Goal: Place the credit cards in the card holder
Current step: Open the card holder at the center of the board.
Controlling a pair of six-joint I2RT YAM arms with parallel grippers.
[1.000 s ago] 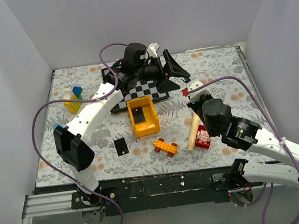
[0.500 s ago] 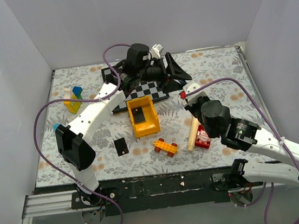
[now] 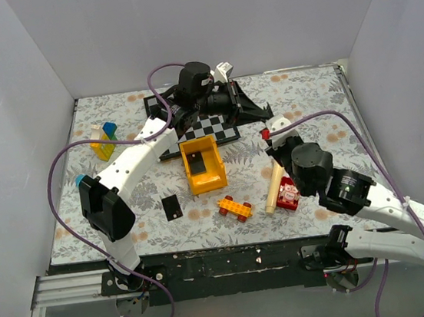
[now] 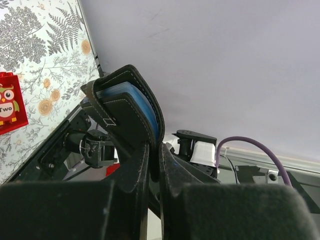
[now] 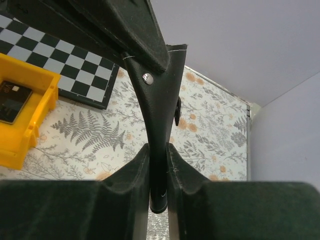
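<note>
The card holder (image 3: 251, 107), a black folding wallet with a blue-grey inside, hangs in the air over the back of the table between both arms. My left gripper (image 3: 228, 101) is shut on one leaf of the card holder (image 4: 127, 107), whose blue lining shows at the fold. My right gripper (image 5: 158, 150) clamps the card holder's (image 5: 157, 90) other leaf near its snap. One black credit card (image 3: 171, 207) lies flat on the table's near left. Another credit card (image 3: 195, 158) lies in the yellow bin (image 3: 218, 175).
A black-and-white chequered board (image 3: 216, 125) lies to the left of the wallet. A wooden peg (image 3: 273, 186), a red owl block (image 3: 287, 193) and an orange brick car (image 3: 234, 207) sit near the front. Coloured blocks (image 3: 104, 141) stand at the left. White walls close three sides.
My left gripper has closed on the card holder. The wallet has tipped lower toward the right. The right arm shifted slightly to the right.
</note>
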